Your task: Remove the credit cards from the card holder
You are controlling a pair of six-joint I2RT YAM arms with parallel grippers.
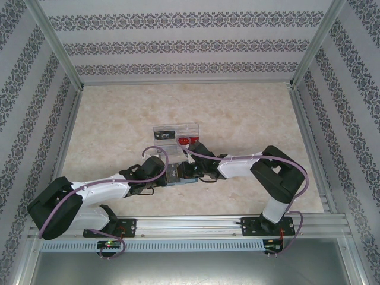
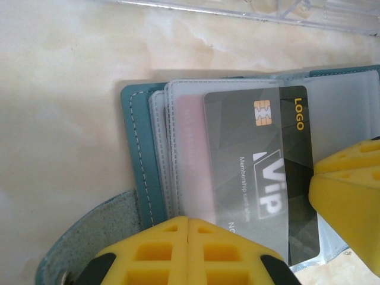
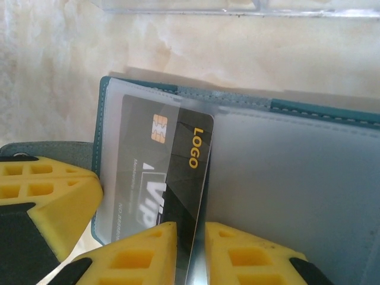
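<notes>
Beige marbled tabletop (image 1: 119,130) between patterned walls: both arms are meeting over the small teal-blue bifold card holder (image 2: 142,160), on the near side of the clear plastic compartment tray (image 1: 175,132).

Holder is lying open and flat at mid-table, frosted plastic sleeves (image 2: 190,148) showing. One dark grey VIP card (image 2: 255,172) with gold LOGO print and a chip is sticking partway out of a sleeve. At the sleeves' near edge the left gripper (image 2: 188,249) is sitting with its yellow fingers pressed together, no gap. Opposite, the right gripper (image 3: 190,231) is straddling the card's edge, jaws standing narrow with the card running between them; can't tell whether they're actually pinching it. Teal strap (image 2: 77,243) with a snap is trailing off the holder's corner.
</notes>
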